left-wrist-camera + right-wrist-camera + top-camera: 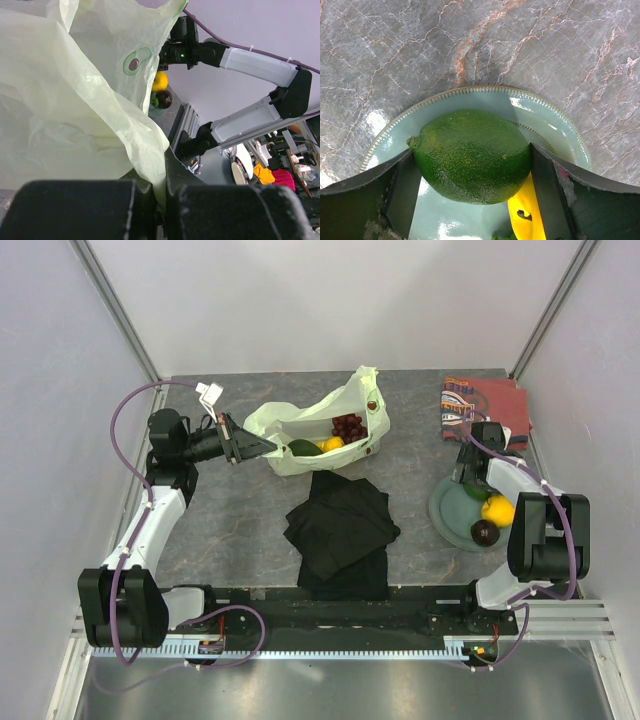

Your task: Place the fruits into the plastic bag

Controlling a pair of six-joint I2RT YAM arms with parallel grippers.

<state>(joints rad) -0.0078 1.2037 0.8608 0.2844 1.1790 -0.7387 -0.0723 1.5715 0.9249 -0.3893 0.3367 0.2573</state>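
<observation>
The plastic bag (300, 425) lies open at the back centre, holding a dark red grape bunch (348, 426), a yellow fruit (333, 443) and a green fruit (303, 448). My left gripper (268, 446) is shut on the bag's rim (65, 100), with the film pinched between its fingers (162, 200). On the round plate (470, 92) at the right lies a green lime-like fruit (472, 155). My right gripper (470, 152) straddles it with a finger against each side. A yellow fruit (497, 510) and a dark maroon one (486, 532) share the plate (450, 515).
A folded black cloth (340, 525) lies in the middle, between the bag and the arm bases. A red-orange patterned cloth (485, 405) sits at the back right, just behind the plate. White walls close in on three sides.
</observation>
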